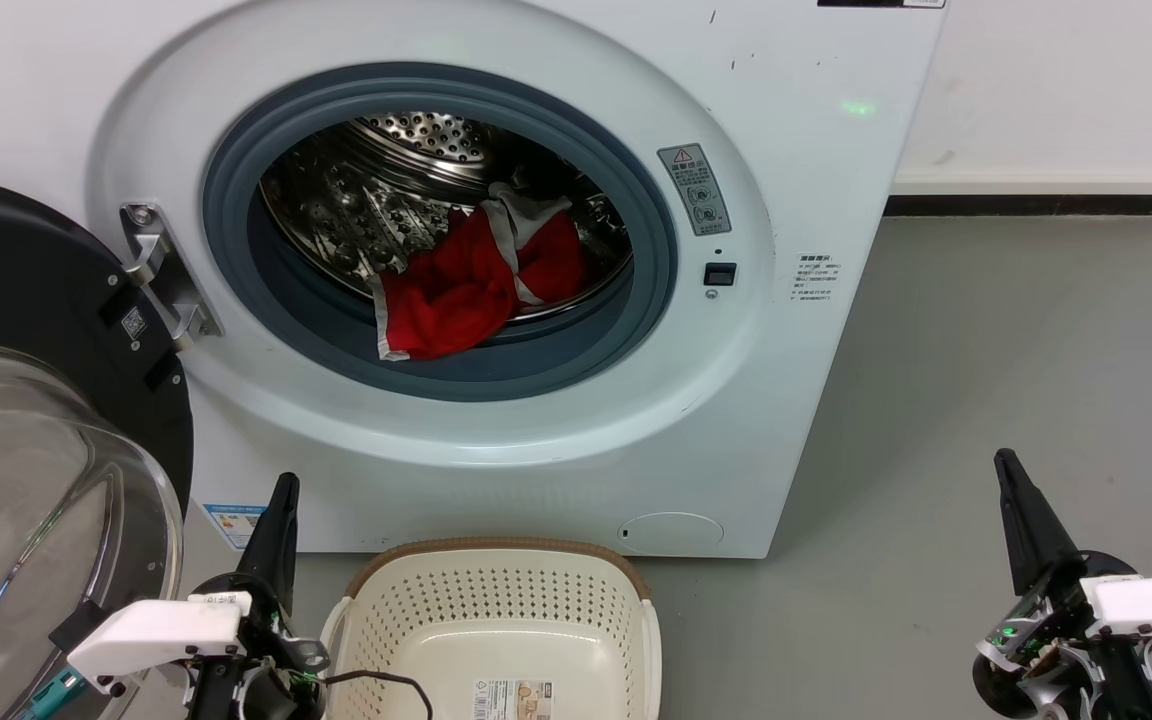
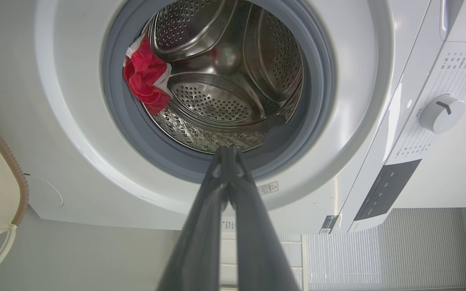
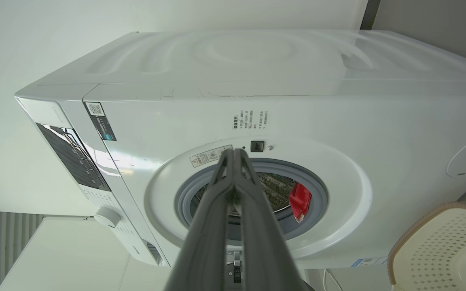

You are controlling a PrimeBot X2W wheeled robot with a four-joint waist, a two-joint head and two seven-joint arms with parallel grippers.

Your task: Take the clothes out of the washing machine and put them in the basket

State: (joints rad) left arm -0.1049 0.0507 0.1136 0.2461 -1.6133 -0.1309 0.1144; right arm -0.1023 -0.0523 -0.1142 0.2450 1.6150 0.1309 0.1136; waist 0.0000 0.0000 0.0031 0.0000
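While bright red fabric clothes [image 1: 466,285] lie inside the white washing machine [image 1: 786,150], the cream perforated plastic basket [image 1: 496,600] sits empty; left claw [image 1: 281,500] and right claw [image 1: 1011,480] are closed, empty.

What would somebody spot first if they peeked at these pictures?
The bright red clothes jump out first, heaped at the front of the shiny steel drum inside the open white washing machine. Next comes the cream basket on the floor right in front of it, with no clothes in it yet. The left gripper and right gripper sit low on either side, both shut and holding nothing.
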